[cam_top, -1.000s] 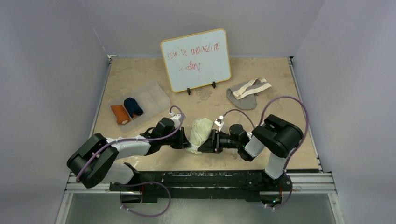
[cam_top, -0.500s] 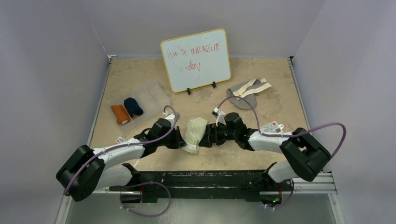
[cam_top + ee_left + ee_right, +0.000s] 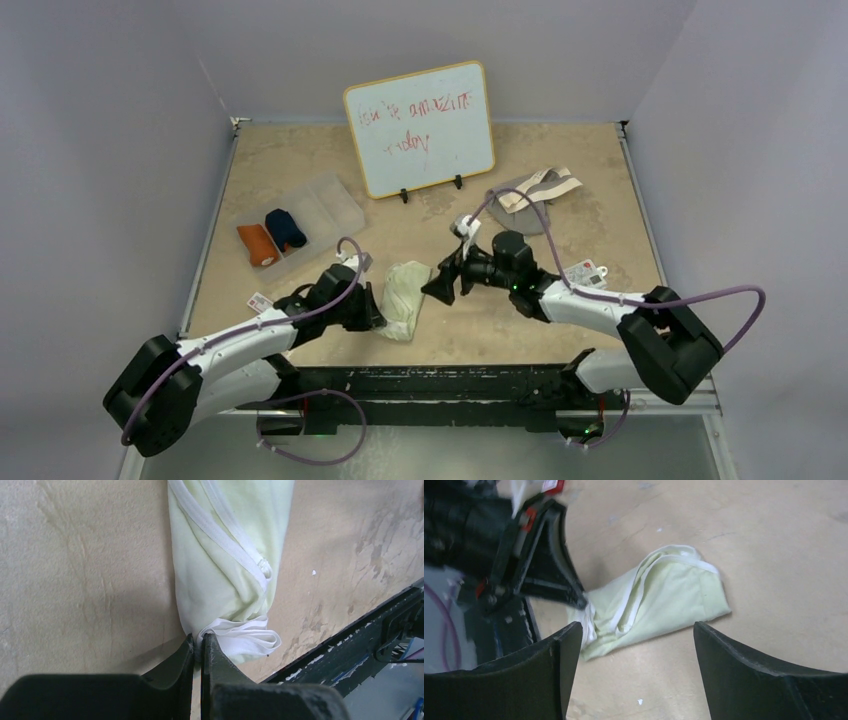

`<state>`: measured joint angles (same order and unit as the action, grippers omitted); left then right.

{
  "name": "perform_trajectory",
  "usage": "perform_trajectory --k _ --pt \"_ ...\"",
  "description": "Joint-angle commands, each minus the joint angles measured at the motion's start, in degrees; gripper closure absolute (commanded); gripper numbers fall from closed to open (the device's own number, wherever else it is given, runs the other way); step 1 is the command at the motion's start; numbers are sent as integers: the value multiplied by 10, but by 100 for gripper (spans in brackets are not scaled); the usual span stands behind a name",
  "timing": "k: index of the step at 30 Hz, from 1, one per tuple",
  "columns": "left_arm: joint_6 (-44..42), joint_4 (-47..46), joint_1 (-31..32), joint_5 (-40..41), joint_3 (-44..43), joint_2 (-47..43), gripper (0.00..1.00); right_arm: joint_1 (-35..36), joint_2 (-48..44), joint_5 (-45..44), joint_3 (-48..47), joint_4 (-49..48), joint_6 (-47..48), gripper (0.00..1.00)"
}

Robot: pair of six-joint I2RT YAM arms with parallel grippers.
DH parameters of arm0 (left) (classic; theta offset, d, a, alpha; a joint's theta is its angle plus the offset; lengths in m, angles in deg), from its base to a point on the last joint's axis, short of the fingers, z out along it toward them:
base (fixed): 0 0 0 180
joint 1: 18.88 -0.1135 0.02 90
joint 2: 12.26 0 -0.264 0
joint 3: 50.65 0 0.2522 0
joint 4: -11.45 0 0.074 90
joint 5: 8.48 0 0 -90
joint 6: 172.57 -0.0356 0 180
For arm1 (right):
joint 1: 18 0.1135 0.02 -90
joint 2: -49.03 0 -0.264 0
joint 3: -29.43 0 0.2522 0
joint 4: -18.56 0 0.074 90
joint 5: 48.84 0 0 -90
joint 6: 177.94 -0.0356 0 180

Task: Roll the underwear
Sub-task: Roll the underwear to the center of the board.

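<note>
We see the pale cream underwear (image 3: 403,296) rolled up on the worktop (image 3: 290,160), near the front edge. The left gripper (image 3: 200,647) has its jaws clenched on the roll's white-banded end. The right gripper (image 3: 636,627) hovers over it, jaws spread wide. We cannot read the red scrawl on the whiteboard (image 3: 420,128).

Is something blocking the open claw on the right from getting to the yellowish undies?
Nothing visible does. The right gripper is open, and the cream underwear lies in plain sight beyond its fingers, with only the left gripper and bare table around. The left gripper pinches the roll's end, off to one side.
</note>
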<state>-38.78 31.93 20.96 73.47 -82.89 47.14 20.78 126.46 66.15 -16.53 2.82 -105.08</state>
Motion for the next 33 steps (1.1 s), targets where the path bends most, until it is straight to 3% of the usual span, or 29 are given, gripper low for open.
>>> perform_trajectory --k 1,4,6,9,15,23,33 --pt "18 39 2 15 -5 -7 100 52 -24 69 67 -200 188 19" --pt "21 47 2 14 -14 3 100 163 -9 -66 26 -48 392 19" --pt "25 47 2 11 -20 12 100 234 13 -176 39 -73 484 23" --pt "28 44 2 9 -25 22 100 297 33 -232 81 -158 552 31" --pt "40 27 2 3 -21 30 100 367 72 -265 85 -193 610 44" --pt "42 28 2 2 -26 34 100 382 134 -231 57 -196 603 58" --pt "39 40 2 2 -26 25 100 383 184 -307 62 -203 618 62"
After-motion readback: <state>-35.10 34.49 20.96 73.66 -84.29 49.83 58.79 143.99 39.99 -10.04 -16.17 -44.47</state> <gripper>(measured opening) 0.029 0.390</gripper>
